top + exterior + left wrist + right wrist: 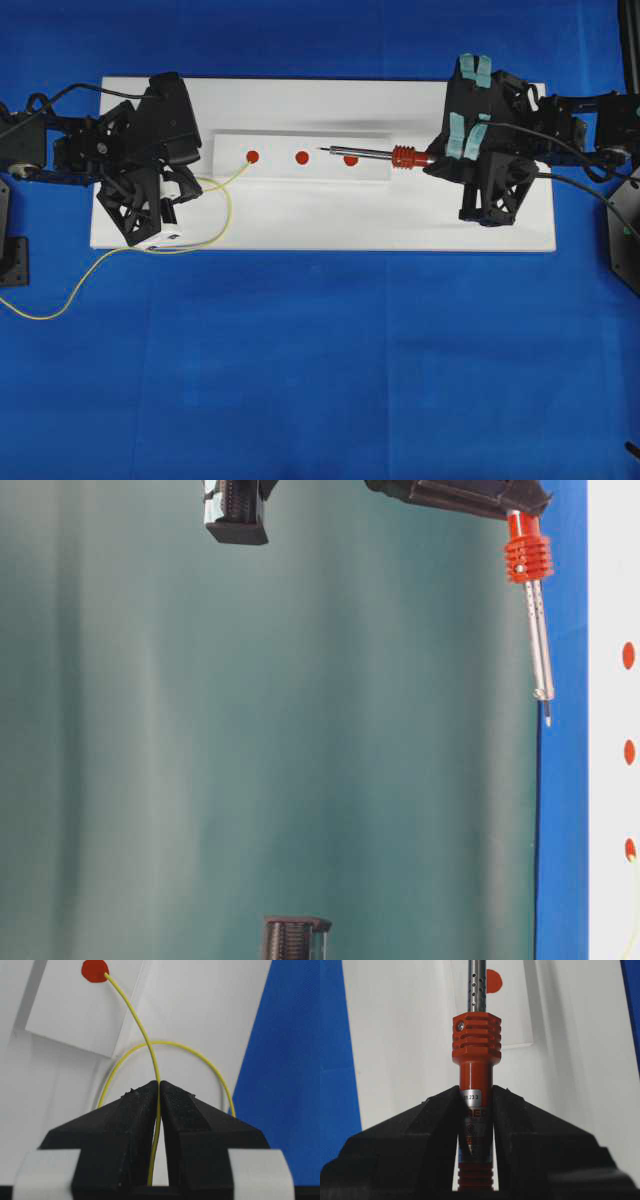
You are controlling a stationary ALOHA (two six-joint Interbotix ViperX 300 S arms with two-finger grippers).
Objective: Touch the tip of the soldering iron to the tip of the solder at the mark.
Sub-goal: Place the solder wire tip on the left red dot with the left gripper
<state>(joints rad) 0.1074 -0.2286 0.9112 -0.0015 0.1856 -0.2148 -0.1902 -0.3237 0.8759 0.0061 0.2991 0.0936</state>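
The solder (131,1007), a thin yellow wire, ends with its cut tip right at the edge of the leftmost red mark (252,156) on the raised white strip (300,143), seen in the upper left of the left wrist view. From there it curves back down into the left claw (159,1091), whose jaws are pinched tight on it, and the slack loops out behind over the white board (400,225) and onto the blue cloth of the bench (320,380). The soldering iron (370,153) lies with its long axis along the strip, almost level in the overhead view, its pointed tip aimed toward the left of the frame and hanging near the middle red mark, with that mark (302,157) between it and the solder's end. The right claw (476,1097) holds it by the red handle just behind the ribbed collar, jaws closed firmly on either side. So the solder tip sits well apart from the iron's tip, straight along the iron's own axis toward the left. I judge the coming move to be a slide of the right arm leftward along the strip, with the left arm, already at the mark, simply keeping the wire where it is. In the table-level view the iron's tip appears to float clear of the board, so it would seem to need lowering too.
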